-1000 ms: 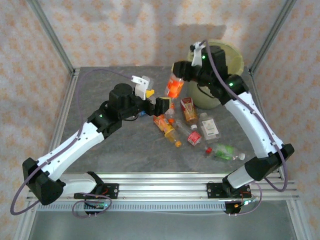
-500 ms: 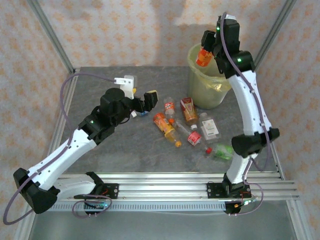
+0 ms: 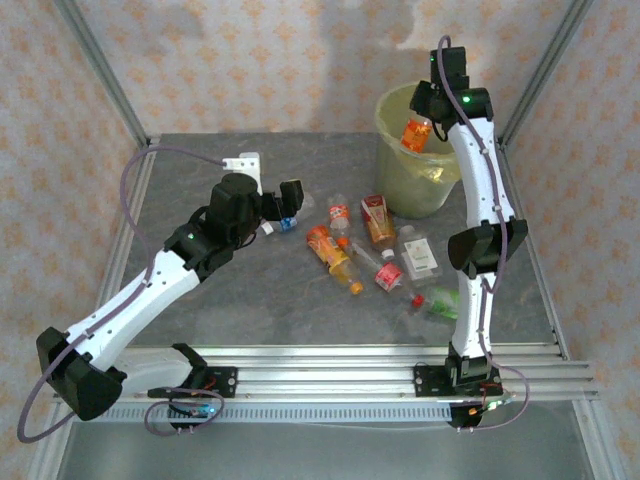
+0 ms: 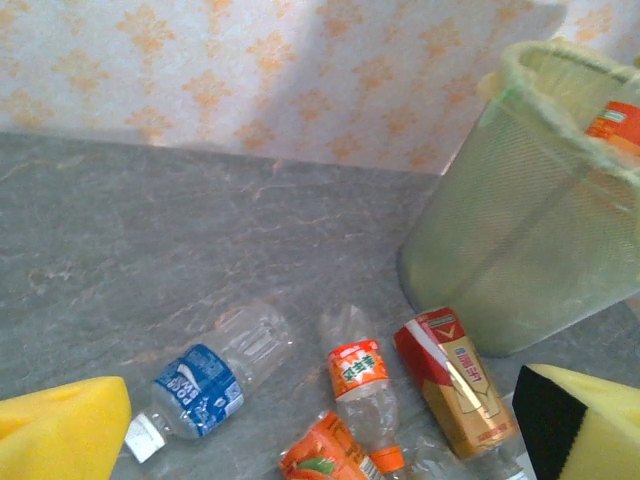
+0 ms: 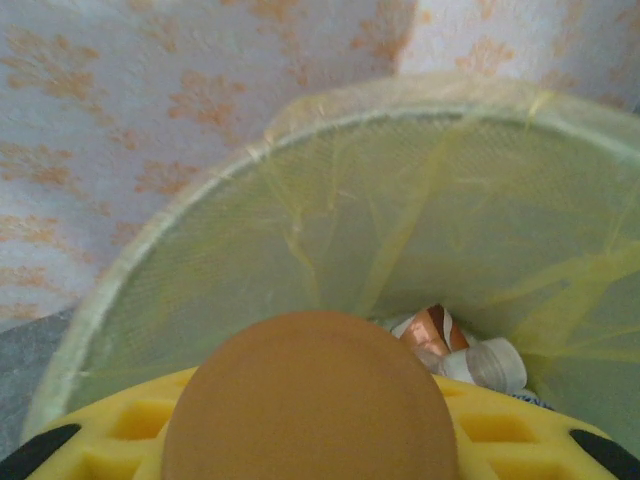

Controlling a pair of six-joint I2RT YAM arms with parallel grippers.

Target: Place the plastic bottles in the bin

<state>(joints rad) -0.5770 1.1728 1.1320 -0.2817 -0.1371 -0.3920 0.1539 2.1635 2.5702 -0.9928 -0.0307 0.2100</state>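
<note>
Release step over the bin. An orange-labelled bottle [image 3: 414,133] is held by the right gripper [image 3: 421,116], whose jaws are closed narrowly on its body. The bottle is hung inside the rim of the bin [image 3: 405,185]. In the right wrist view the bottle [image 5: 310,400] is seen end-on between the yellow pads [image 5: 120,440], with the lined bin wall [image 5: 250,230] beyond it and other bottles [image 5: 470,362] lying at the bottom.

The left gripper [image 3: 275,200] is spread fully and nothing is held in it. It is poised high above a blue-labelled bottle [image 3: 284,224] on the table [image 3: 250,300]. Several more bottles [image 3: 333,255] are scattered between that one and the bin.

For a clean drop, the bottle is best kept over the middle of the opening, well clear of the rim and of the loose folds of the bag [image 5: 420,200], which could catch it. The jaws should be opened wide in one motion so that the bottle is not dragged by a pad. The arm is best lifted straight up afterwards so that the light bin is not nudged.
</note>
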